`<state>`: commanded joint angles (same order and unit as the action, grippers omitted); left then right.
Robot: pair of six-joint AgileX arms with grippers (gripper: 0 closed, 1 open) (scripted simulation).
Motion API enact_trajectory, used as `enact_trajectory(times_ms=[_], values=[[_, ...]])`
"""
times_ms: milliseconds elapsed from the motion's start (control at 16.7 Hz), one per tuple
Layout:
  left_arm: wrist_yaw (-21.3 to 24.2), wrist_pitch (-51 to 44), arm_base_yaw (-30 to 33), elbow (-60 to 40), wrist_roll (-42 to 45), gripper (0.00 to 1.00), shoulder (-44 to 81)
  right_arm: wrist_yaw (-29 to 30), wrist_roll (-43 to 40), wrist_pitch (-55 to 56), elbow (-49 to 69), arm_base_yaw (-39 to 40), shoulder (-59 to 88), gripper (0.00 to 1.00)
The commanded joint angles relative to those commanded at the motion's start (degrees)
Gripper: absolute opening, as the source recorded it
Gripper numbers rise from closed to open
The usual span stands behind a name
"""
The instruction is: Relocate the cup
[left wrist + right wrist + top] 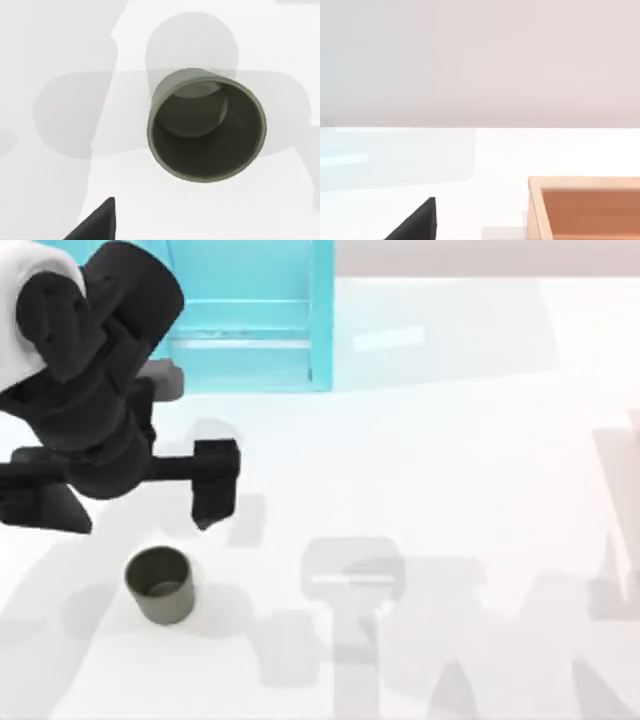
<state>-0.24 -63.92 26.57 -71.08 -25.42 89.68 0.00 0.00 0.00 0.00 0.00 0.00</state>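
Cup (160, 585), small, olive-green and handleless, stands upright on the white table (450, 440) toward its left side and the near edge of the top view. Its mouth is open upward and the inside looks dark. From the left wrist camera the cup (207, 125) is seen from above, its round rim complete and nothing touching it. The left gripper (212, 502), black, hangs above the table just beyond the cup, apart from it; whether its fingers are wide or narrow cannot be told. A turquoise frame (260, 315) stands at the table's far edge. An orange-brown box (585, 207) appears in the right wrist view.
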Motion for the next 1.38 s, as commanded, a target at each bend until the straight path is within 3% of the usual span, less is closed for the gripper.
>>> enact_trajectory(times_ms=[300,660,1200,1380], values=[[0.17,-6.88,3.15,-8.81,-3.0,1.0,9.3,0.0,0.0,0.0,0.0,0.0,0.0,1.0],[0.18,-6.76,2.97,-8.79,-3.01,1.0,9.46,0.0,0.0,0.0,0.0,0.0,0.0,1.0],[0.19,13.07,3.0,5.24,-2.76,1.0,14.98,0.0,0.0,0.0,0.0,0.0,0.0,1.0],[0.2,15.24,3.02,7.03,-2.77,1.0,15.75,0.0,0.0,0.0,0.0,0.0,0.0,1.0]])
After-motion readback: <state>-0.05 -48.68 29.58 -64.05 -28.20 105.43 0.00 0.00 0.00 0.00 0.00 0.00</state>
